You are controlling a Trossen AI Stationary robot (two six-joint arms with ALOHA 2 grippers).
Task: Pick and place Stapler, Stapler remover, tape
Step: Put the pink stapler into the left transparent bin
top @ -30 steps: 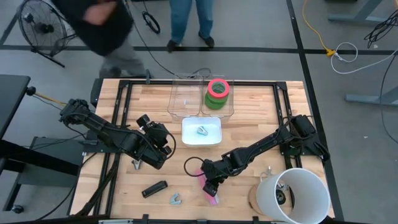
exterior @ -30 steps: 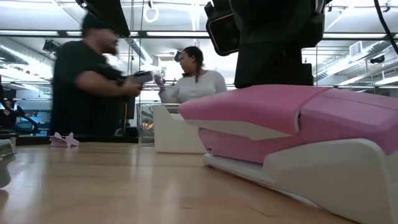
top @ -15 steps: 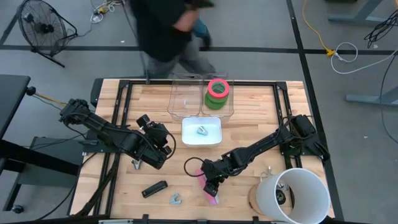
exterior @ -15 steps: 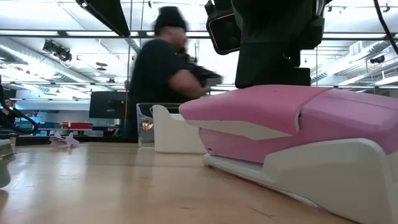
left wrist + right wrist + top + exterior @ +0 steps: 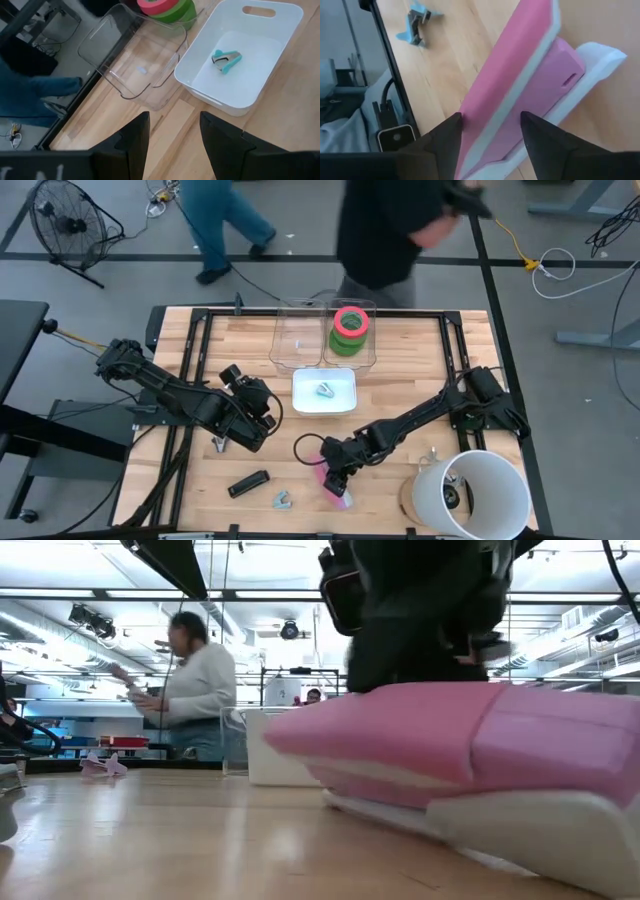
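Wooden desk (image 5: 400, 385) carries the pink-and-white plastic stapler (image 5: 336, 485) near its front; right gripper (image 5: 338, 478) jaws straddle it, parted, and it has just tilted, suggesting the grasp is starting. Left gripper (image 5: 222, 442) waits, jaws apart.

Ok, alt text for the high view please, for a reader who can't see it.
From above, the right gripper sits over a pink stapler near the table's front edge. The left gripper waits to its left. A white bin holds a staple remover, and tape rolls sit stacked behind it.
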